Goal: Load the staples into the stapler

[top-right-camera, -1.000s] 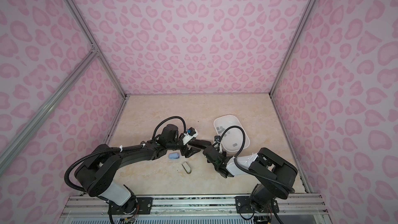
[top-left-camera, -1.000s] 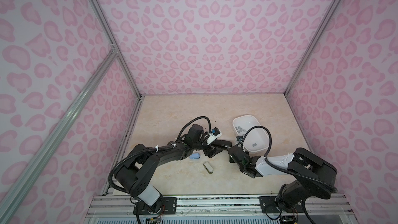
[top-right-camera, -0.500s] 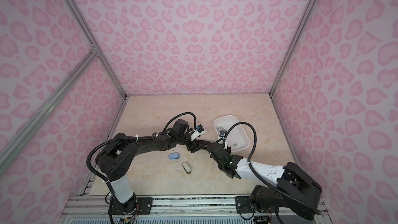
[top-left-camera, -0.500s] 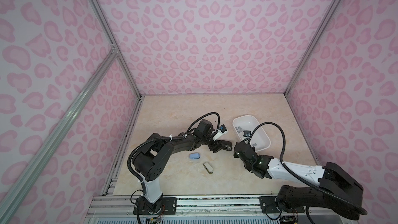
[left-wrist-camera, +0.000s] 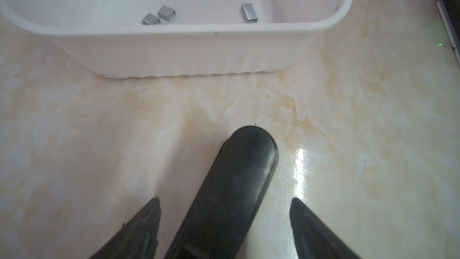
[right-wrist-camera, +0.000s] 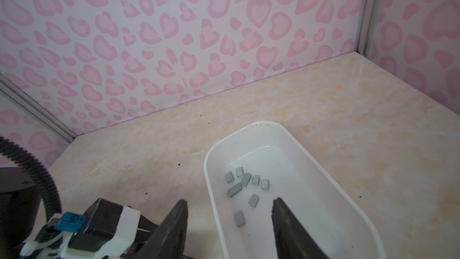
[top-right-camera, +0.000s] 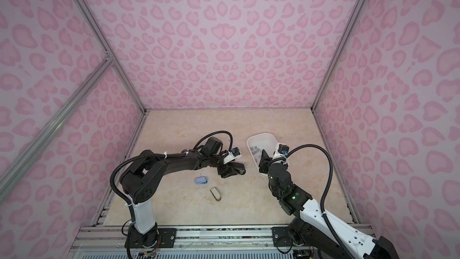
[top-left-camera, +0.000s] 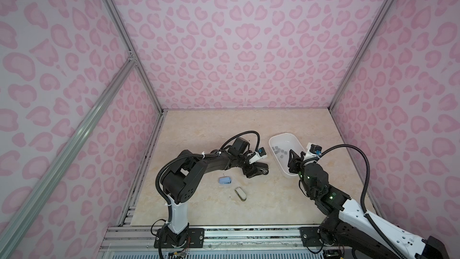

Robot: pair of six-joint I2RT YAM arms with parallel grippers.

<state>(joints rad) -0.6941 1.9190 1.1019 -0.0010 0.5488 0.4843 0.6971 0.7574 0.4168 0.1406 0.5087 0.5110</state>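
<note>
A black stapler (left-wrist-camera: pixel 239 183) lies on the marble tabletop, its rounded end towards the white tray (left-wrist-camera: pixel 199 53). My left gripper (left-wrist-camera: pixel 225 208) (top-left-camera: pixel 252 172) (top-right-camera: pixel 230 171) is open around it, with a gap at each side; both top views show it low by the tray. Several grey staples (right-wrist-camera: pixel 245 183) lie loose in the tray, also visible as staples (top-left-camera: pixel 280 151) (top-right-camera: pixel 256 151) (left-wrist-camera: pixel 159 16). My right gripper (right-wrist-camera: pixel 229 208) (top-left-camera: pixel 296 156) (top-right-camera: pixel 267 156) hangs open and empty over the tray's near end, one finger outside the rim, one inside.
A blue stapler (top-left-camera: pixel 225 180) (top-right-camera: pixel 201 180) and a pale beige stapler (top-left-camera: pixel 240 193) (top-right-camera: pixel 215 193) lie on the table towards the front, left of the grippers. The tray (top-left-camera: pixel 283 135) (right-wrist-camera: pixel 207 170) stands right of centre. Pink patterned walls close in three sides.
My right gripper has moved from beside the left gripper over to the tray and has opened wider. The left gripper has shifted a little towards the tray and stayed open.
</note>
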